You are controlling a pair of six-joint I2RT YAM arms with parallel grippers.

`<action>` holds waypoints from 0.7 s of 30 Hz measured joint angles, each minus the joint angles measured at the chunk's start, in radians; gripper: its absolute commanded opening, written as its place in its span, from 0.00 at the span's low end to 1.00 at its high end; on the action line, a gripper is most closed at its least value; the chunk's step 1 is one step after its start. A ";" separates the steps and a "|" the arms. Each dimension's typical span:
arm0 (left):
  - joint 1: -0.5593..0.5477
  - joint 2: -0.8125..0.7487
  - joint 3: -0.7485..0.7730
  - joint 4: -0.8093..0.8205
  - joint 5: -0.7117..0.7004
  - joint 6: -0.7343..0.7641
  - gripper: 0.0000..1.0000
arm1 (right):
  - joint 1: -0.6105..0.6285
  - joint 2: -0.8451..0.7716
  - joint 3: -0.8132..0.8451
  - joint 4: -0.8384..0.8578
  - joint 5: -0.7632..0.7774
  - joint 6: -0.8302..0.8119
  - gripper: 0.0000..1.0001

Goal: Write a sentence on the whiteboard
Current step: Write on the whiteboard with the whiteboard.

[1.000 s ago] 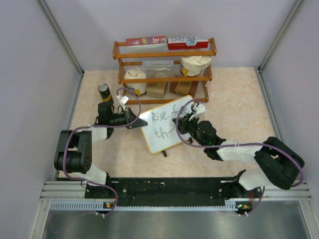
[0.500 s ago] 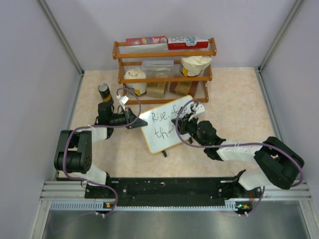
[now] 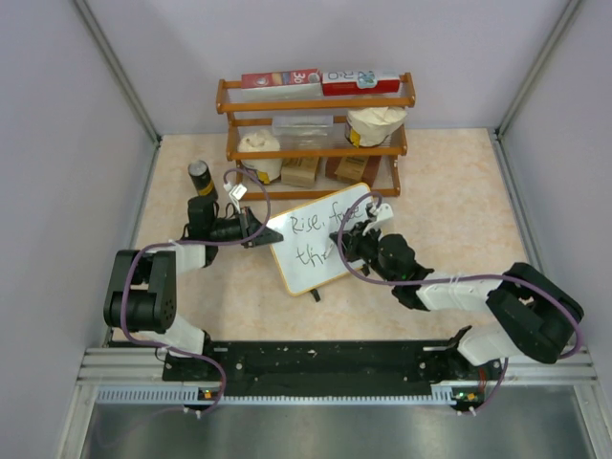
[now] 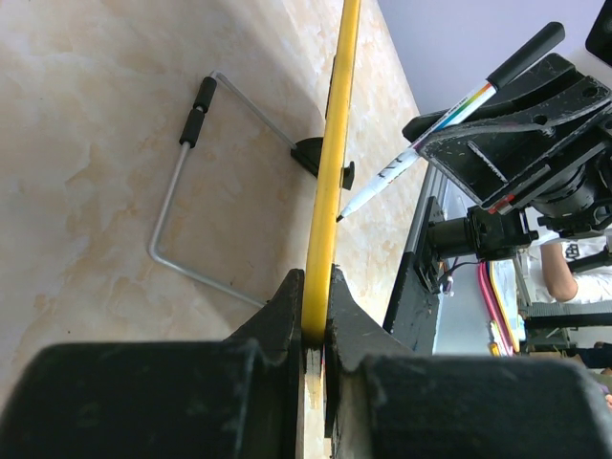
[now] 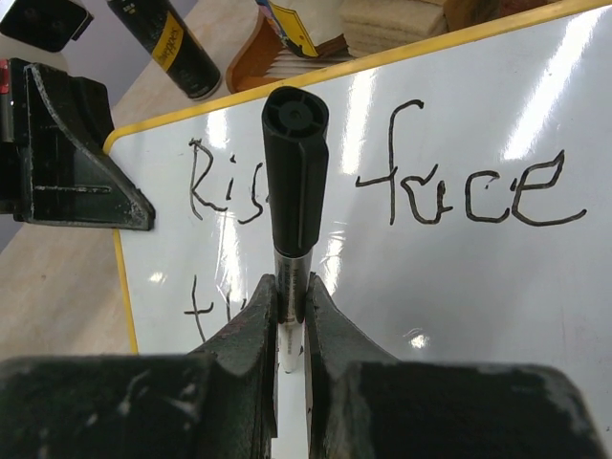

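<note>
A black marker (image 5: pixel 295 163) sits clamped in the right gripper (image 5: pixel 290 298), in front of the whiteboard (image 5: pixel 459 306).
The marker's black end faces the lens, its white barrel pinched between the two fingers. Behind it the sentence (image 5: pixel 469 191) shows "Ris", partly hidden, then "face", with second-line strokes lower left. The left gripper (image 5: pixel 124 210) covers the board's left edge; a black can (image 5: pixel 163 43) stands beyond.

The left arm (image 3: pixel 143 292) and the right arm (image 3: pixel 454 292) have black joints and white link covers. A purple cable (image 3: pixel 122 301) runs along each. The left gripper (image 4: pixel 316 325) has matte black fingers (image 4: pixel 273 320); the right gripper (image 5: pixel 290 301) has scratched black fingers (image 5: pixel 244 339).
</note>
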 measured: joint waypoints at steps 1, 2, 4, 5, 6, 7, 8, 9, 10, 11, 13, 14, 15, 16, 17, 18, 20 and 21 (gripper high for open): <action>0.000 0.000 -0.001 0.001 0.000 0.000 0.00 | 0.000 0.000 0.000 -0.001 0.002 0.002 0.00; 0.000 0.000 -0.001 0.001 0.000 0.000 0.00 | 0.000 0.000 0.000 -0.003 0.005 0.005 0.00; 0.000 0.000 -0.002 0.003 0.000 -0.001 0.00 | 0.000 -0.003 0.000 -0.009 0.012 0.008 0.00; 0.000 0.000 -0.003 0.004 0.000 -0.002 0.00 | 0.000 -0.005 0.000 -0.015 0.017 0.011 0.00; 0.000 0.000 -0.003 0.004 0.000 -0.002 0.00 | 0.000 -0.007 0.000 -0.019 0.021 0.013 0.00; 0.000 0.000 -0.003 0.004 0.000 -0.003 0.00 | 0.000 -0.009 0.000 -0.022 0.025 0.014 0.00; 0.000 0.000 -0.003 0.004 0.000 -0.003 0.00 | 0.000 -0.011 0.000 -0.027 0.030 0.015 0.00; 0.000 0.000 -0.003 0.004 0.000 -0.003 0.00 | 0.000 -0.014 0.000 -0.033 0.035 0.016 0.00; 0.000 0.000 -0.003 0.004 0.000 -0.003 0.00 | -0.001 -0.017 0.000 -0.039 0.040 0.016 0.00; 0.000 0.000 -0.003 0.005 0.000 -0.003 0.00 | -0.002 -0.020 0.000 -0.044 0.045 0.016 0.00; 0.001 0.000 -0.003 0.005 0.000 -0.003 0.00 | -0.003 -0.027 0.000 -0.055 0.051 0.016 0.00; 0.001 0.000 -0.003 0.005 0.000 -0.003 0.00 | -0.003 -0.031 0.000 -0.060 0.054 0.016 0.00; 0.001 0.000 -0.003 0.005 0.000 -0.003 0.00 | -0.004 -0.034 0.000 -0.064 0.056 0.016 0.00; 0.001 0.000 -0.003 0.005 0.000 -0.003 0.00 | -0.005 -0.038 0.000 -0.071 0.057 0.015 0.00; 0.001 0.000 -0.003 0.005 0.000 -0.003 0.00 | -0.005 -0.044 0.000 -0.078 0.058 0.014 0.00; 0.001 0.000 -0.003 0.005 0.000 -0.003 0.00 | -0.006 -0.051 0.000 -0.085 0.058 0.013 0.00; 0.001 0.000 -0.003 0.005 0.000 -0.003 0.00 | -0.011 -0.071 0.000 -0.107 0.057 0.012 0.00; 0.001 0.000 -0.004 0.005 0.000 -0.003 0.00 | -0.016 -0.088 0.000 -0.119 0.055 0.013 0.00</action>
